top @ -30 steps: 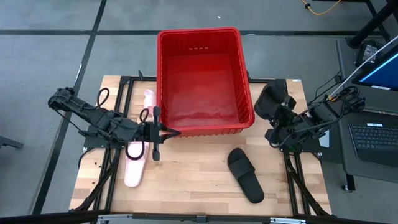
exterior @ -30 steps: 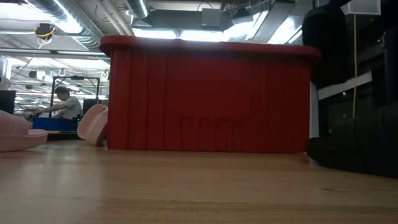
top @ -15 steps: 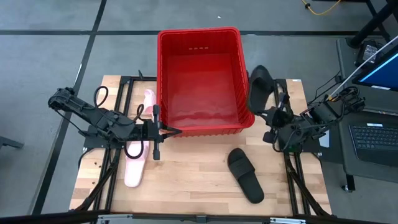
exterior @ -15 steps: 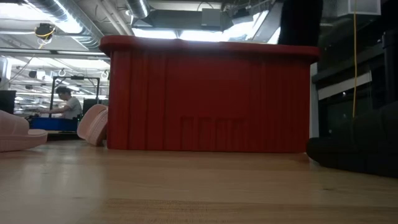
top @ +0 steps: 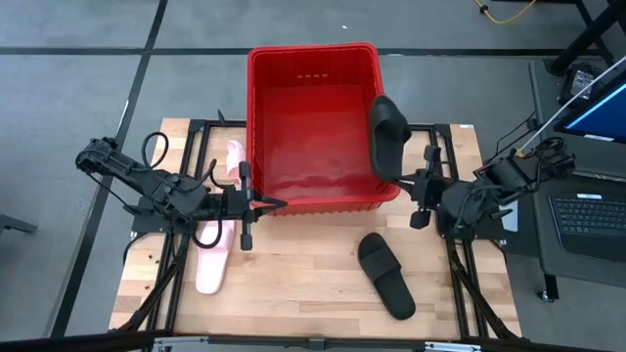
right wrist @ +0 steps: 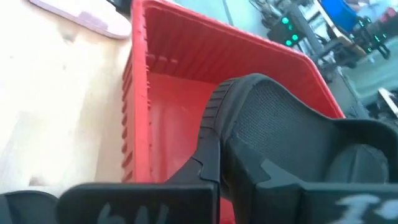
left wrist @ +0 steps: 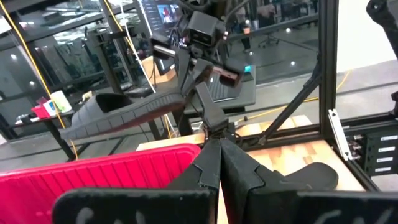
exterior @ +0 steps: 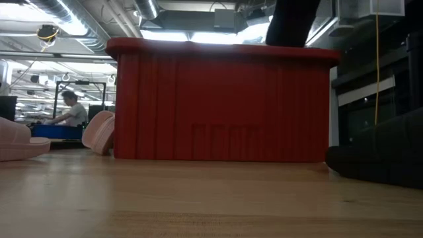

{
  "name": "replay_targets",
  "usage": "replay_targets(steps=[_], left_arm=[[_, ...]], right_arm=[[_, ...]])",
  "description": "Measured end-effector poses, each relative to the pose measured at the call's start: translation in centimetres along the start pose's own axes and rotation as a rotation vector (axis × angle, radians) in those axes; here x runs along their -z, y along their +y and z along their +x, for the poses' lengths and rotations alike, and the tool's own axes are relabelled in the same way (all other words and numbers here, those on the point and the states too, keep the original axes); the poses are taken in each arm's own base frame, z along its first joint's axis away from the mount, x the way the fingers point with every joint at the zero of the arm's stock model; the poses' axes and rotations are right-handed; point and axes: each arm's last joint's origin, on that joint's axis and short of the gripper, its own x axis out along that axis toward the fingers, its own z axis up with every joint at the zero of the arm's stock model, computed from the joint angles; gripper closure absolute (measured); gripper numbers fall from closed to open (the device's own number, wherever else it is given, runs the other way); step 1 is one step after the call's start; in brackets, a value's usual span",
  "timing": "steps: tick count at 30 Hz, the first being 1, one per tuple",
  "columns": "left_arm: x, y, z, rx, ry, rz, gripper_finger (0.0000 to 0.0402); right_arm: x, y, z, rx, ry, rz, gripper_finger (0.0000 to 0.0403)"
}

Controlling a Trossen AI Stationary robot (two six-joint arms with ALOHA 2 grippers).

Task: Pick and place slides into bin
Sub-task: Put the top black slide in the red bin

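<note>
The right gripper is clenched on a black slide, holding it by one end so that the sandal stands raised over the right-hand rim of the red bin, its free end reaching past the gripper and above the bin's interior. In the low view the held sandal shows as a dark shape rising above the bin's top edge. A second black slide lies flat on the wooden table, near the right gripper on its table side and apart from the bin. The left gripper has its fingers pressed together on nothing, and sits just outside the bin's near left corner. Two pink slides lie close by it: one flat on the table beneath the left arm, the other alongside the bin's left wall. The bin floor appears bare.
</note>
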Motion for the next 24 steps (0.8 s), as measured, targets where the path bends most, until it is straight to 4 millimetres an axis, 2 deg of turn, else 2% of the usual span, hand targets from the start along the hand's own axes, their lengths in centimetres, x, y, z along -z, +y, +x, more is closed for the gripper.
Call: replay_targets(steps=[5,9,13,19,24], left_arm=[[0.0,0.0,0.0,0.000,0.000,0.001,0.0400],[0.0,0.0,0.0,0.000,0.000,0.058,0.0400],[0.0,0.0,0.0,0.000,0.000,0.111,0.0400],[0.1,0.0,0.0,0.003,0.011,0.154,0.0400],[0.5,-0.1,0.0,0.013,0.044,0.180,0.0400]], right_arm=[[-0.8,-0.7,0.8,-0.027,-0.053,-0.032,0.0390],[-1.4,-1.1,2.2,-0.001,-0.060,-0.094,0.0390],[-1.8,-1.5,4.4,0.015,-0.033,-0.224,0.0390],[-1.7,-2.9,8.1,0.002,0.006,-0.179,0.0390],[-1.7,-3.9,10.8,-0.001,-0.003,-0.225,0.0390]])
